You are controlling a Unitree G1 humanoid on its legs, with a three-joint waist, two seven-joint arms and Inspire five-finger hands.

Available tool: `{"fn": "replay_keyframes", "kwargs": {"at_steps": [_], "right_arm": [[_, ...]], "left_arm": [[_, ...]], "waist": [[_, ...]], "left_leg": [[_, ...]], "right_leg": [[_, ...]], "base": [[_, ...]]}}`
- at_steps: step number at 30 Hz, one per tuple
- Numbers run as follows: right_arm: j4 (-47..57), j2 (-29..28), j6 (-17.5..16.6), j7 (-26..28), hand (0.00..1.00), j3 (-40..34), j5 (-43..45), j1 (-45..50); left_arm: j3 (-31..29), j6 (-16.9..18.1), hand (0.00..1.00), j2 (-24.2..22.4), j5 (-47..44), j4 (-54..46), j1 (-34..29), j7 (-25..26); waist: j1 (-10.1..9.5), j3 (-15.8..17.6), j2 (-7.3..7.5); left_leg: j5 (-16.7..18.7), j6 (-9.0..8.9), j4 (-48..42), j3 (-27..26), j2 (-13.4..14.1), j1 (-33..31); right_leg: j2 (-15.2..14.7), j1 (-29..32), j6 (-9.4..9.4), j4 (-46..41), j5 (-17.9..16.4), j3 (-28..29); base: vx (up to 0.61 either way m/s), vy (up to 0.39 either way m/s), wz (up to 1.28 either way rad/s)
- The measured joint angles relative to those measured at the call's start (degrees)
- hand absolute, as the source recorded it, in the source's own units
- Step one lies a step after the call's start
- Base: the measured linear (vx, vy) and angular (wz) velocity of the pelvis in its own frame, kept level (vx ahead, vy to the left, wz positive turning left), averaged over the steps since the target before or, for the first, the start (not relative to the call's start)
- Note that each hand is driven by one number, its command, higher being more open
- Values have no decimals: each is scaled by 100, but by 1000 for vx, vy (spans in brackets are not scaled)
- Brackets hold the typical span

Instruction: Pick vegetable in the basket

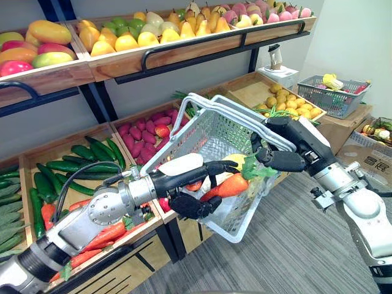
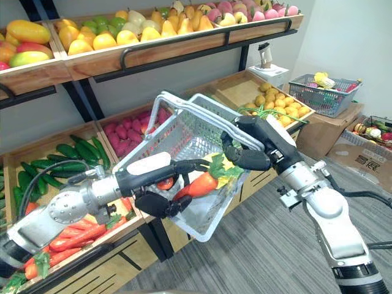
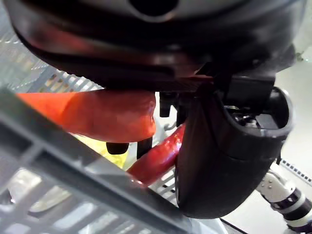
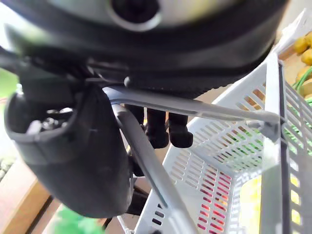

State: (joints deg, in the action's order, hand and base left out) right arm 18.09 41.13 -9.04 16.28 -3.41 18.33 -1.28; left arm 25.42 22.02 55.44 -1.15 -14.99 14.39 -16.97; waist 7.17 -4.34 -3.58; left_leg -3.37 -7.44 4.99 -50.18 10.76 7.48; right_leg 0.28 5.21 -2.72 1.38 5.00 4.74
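Note:
A light grey mesh basket [image 1: 205, 138] hangs tilted in front of the shelves. My right hand [image 1: 285, 147] is shut round its two handles [image 4: 185, 105], with fingers [image 4: 161, 129] curled over the bars. My left hand [image 1: 184, 184] reaches over the basket's front rim [image 3: 73, 165], fingers above and thumb below, pinching an orange carrot [image 1: 229, 185] with green leaves. The carrot [image 3: 107, 114] sits just inside the basket mouth. A red vegetable [image 3: 156, 158] and a yellow one [image 1: 236, 160] lie in the basket.
Wooden shelf crates stand behind: cucumbers [image 1: 86, 162], red chillies and carrots [image 1: 104, 236], pink-red roots [image 1: 144, 131], yellow fruit [image 1: 291, 104], mixed fruit on the top shelf [image 1: 153, 33]. A second grey basket [image 1: 334, 95] rests on boxes at the right. Open floor [image 1: 288, 245] lies below.

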Motion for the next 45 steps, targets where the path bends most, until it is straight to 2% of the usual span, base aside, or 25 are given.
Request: {"fn": "replay_keyframes", "kwargs": {"at_steps": [6,7,18,23,27,30,32,38,42,45], "right_arm": [[480,65,-5,153,0,2,322,-1],[507,156,-6,183,0,2,406,-4],[595,327,-5,183,0,-60,421,-17],[589,327,-7,125,0,-241,422,-17],[435,327,-16,127,0,-240,412,-14],[193,326,-48,124,0,-261,413,-11],[-52,326,-75,118,0,-275,396,-11],[-825,326,-77,105,0,-289,221,10],[-1209,327,-76,101,0,-330,117,58],[-1340,326,-76,17,0,-488,98,62]], "left_arm": [[169,-58,0,-141,416,592,398,-9],[259,-94,100,-143,419,697,485,-8],[342,-133,100,-245,749,937,772,35],[181,-125,100,112,561,311,983,35],[-355,6,100,649,-252,-238,1457,49],[-704,78,100,1233,-952,-565,1610,47],[-806,116,100,1519,-1649,-701,1610,-224],[-1160,98,100,1967,-3102,-884,1601,-867],[-1392,-174,100,2253,-3803,-889,1322,-1353],[-1464,-327,100,2322,-3917,-888,1034,-1563]], "waist": [[77,15,21],[99,23,33],[249,47,46],[240,85,-17],[244,110,-63],[234,111,-104],[205,101,-129],[156,94,-156],[125,79,-207],[111,64,-240]], "left_leg": [[27,-34,-1,-108,-6,28],[33,-35,-1,-126,-10,32],[42,-42,-1,-154,-12,25],[44,-36,-1,-75,-23,7],[38,-27,0,77,-23,-33],[33,-10,0,164,-38,-41],[29,0,0,213,-54,-54],[30,40,2,362,-106,-61],[23,60,2,372,-131,-63],[21,63,3,373,-133,-63]], "right_leg": [[18,26,-6,0,5,94],[19,32,-9,0,7,117],[12,65,-24,0,18,175],[-9,45,-25,1,17,107],[-29,-22,-26,25,16,-21],[-58,-47,-27,42,15,-100],[-81,-57,-27,43,15,-140],[-157,-145,-29,84,14,-265],[-179,-146,-33,85,17,-263],[-181,-146,-36,85,20,-261]], "base": [[-13,-12,-9],[-13,-13,-7],[-25,-20,-3],[-39,-24,7],[-50,-31,17],[-33,-20,14],[-36,-14,13],[-45,-8,12],[-43,-17,2],[-25,-17,0]]}}
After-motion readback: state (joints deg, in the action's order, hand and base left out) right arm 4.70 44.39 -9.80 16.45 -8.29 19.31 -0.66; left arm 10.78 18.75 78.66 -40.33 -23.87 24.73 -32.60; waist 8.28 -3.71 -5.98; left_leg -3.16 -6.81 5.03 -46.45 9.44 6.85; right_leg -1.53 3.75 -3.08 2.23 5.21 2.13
